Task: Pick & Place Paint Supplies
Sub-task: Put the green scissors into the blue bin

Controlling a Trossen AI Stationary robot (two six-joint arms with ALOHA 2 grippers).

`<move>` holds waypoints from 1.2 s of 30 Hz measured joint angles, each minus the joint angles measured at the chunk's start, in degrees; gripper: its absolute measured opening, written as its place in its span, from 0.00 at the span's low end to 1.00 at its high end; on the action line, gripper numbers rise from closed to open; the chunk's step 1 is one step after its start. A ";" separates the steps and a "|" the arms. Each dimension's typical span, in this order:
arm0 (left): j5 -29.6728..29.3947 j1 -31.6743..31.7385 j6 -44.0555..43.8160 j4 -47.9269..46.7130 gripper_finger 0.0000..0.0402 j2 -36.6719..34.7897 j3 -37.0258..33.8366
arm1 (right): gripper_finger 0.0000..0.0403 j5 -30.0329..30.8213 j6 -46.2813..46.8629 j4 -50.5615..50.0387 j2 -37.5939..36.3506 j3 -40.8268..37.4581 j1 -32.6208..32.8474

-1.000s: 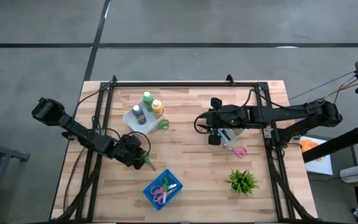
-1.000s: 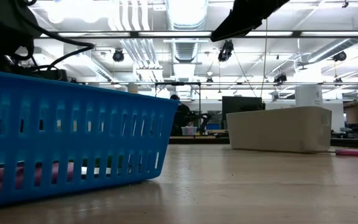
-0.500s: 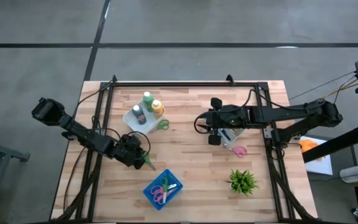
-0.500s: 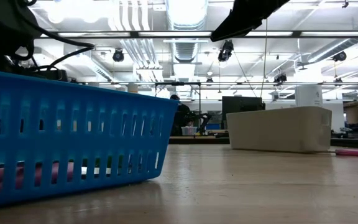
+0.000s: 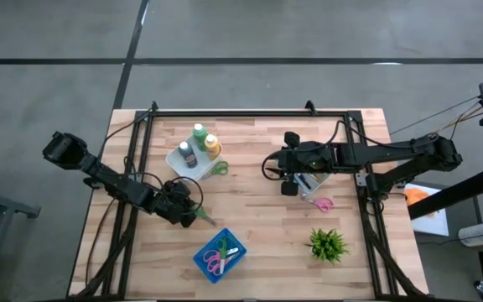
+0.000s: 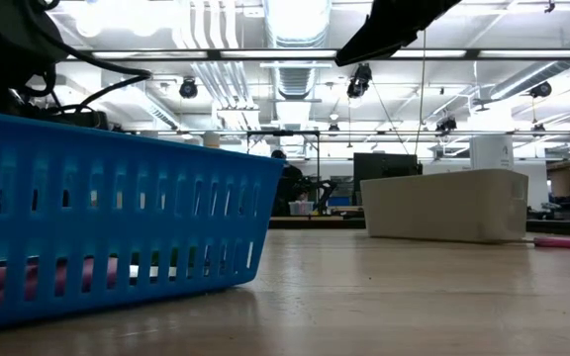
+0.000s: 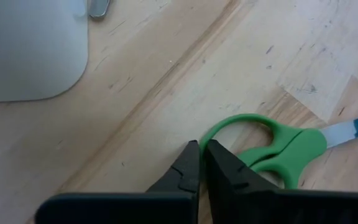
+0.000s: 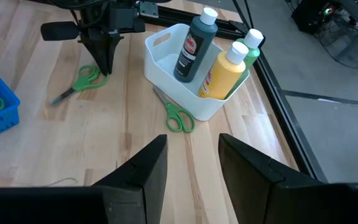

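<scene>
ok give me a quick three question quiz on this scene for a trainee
1. True or false: the white bin holds three bottles.
2. The left pincer has its tips down by: A) green scissors B) a potted plant C) a blue basket.
3. Fill in: the right pincer is ____ (open or shut), with nothing between its fingers.

Key: 1 true; 2 A; 3 open.
</scene>
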 joint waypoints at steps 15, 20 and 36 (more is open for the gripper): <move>0.05 0.00 1.32 -0.01 0.03 -0.86 0.02 | 0.35 0.00 0.00 0.01 -0.01 0.00 -0.01; 0.39 0.00 1.75 -0.22 0.03 -2.13 -0.07 | 0.35 0.00 0.00 -0.01 -0.01 -0.01 0.00; -0.04 -0.04 1.66 -12.06 0.02 -2.40 7.55 | 0.35 0.00 0.00 0.00 -0.01 0.01 0.00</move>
